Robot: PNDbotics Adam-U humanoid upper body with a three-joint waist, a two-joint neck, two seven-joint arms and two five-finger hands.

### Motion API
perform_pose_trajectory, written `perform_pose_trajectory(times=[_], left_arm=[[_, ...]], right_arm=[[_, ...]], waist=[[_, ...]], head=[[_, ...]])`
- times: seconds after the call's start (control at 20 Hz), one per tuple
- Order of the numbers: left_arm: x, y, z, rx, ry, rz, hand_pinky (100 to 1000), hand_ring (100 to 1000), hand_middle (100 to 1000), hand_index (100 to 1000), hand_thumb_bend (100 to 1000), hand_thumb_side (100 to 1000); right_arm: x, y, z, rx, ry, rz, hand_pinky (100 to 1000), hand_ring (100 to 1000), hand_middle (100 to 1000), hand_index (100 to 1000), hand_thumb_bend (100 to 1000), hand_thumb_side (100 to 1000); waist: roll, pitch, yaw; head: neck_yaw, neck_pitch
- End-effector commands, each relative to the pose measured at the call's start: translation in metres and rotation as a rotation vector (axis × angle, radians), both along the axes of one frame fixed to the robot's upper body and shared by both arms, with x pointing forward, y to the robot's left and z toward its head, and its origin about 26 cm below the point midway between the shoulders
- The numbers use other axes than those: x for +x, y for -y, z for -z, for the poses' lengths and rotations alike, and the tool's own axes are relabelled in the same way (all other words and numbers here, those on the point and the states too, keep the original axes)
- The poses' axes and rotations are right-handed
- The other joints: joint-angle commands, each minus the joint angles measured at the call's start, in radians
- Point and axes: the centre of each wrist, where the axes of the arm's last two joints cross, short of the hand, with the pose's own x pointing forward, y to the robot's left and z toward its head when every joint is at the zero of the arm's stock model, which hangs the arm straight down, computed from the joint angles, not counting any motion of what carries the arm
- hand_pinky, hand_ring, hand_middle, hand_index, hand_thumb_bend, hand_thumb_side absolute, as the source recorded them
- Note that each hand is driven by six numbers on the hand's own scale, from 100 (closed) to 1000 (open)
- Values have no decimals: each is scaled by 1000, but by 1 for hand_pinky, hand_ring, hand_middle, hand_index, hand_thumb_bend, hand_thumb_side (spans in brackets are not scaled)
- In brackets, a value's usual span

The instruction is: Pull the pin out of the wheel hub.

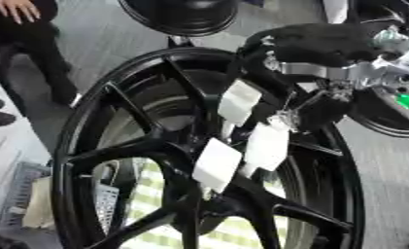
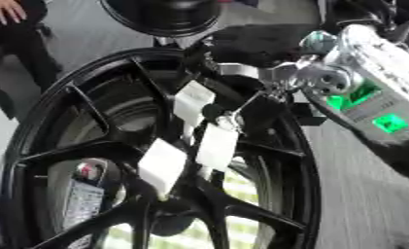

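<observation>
A large black spoked wheel hub point(image 1: 148, 146) stands upright and fills both views. Three white blocks on stems stick out of its centre: one high point(image 1: 239, 101), one in the middle point(image 1: 267, 146), one lower point(image 1: 216, 164). A small silver piece point(image 1: 285, 116), perhaps the pin, glints at the top of the middle block, and thin lines run from it up to the right. My right hand point(image 1: 322, 44), black with a silver wrist, comes in from the upper right and lies over the rim's top edge, just above the high block. Its grip is hidden by blur. My left hand does not show.
A second black round part point(image 1: 182, 14) stands behind the hub at the top. A person in dark clothes point(image 1: 25, 34) is at the upper left. A grey basket point(image 1: 20, 194) sits at the lower left. Green-and-white checked cloth point(image 1: 148, 199) shows through the spokes.
</observation>
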Motion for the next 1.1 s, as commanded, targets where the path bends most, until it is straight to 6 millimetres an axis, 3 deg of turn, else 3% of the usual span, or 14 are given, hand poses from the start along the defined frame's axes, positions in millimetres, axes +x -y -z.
perform_pose_trajectory(times=[0.05,1.1], left_arm=[[-3,1,-7,5,27,12,791,671,670,834,100,730],[-4,1,-3,2,13,16,795,674,673,835,100,733]], right_arm=[[-3,5,-9,-20,50,9,997,868,788,832,416,100],[-4,12,-13,-35,95,19,1000,855,788,823,432,100]], waist=[[10,-16,2],[10,-25,10]], head=[[-9,-14],[-29,-27]])
